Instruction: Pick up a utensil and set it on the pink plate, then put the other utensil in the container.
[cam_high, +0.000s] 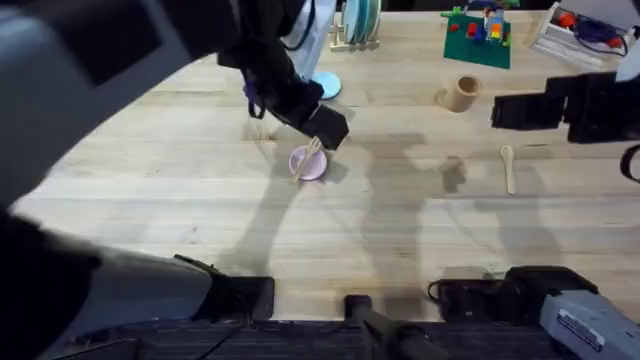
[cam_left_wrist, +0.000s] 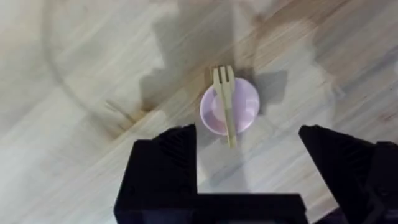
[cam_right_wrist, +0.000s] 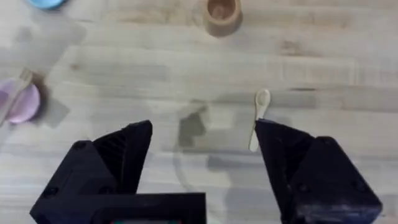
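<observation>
The pale wooden fork lies across the small pink plate, its tines past the rim. My left gripper hovers just above and behind the plate. In the left wrist view the fork rests on the plate while the left gripper stands open and holds nothing. The wooden spoon lies flat on the table at the right, with the tan container behind it. My right gripper hangs open above the spoon, and the container stands farther off.
A light blue plate sits behind the pink one. A dish rack, a green board of toy bricks and a white tray line the back edge. Bare wood lies between the pink plate and the spoon.
</observation>
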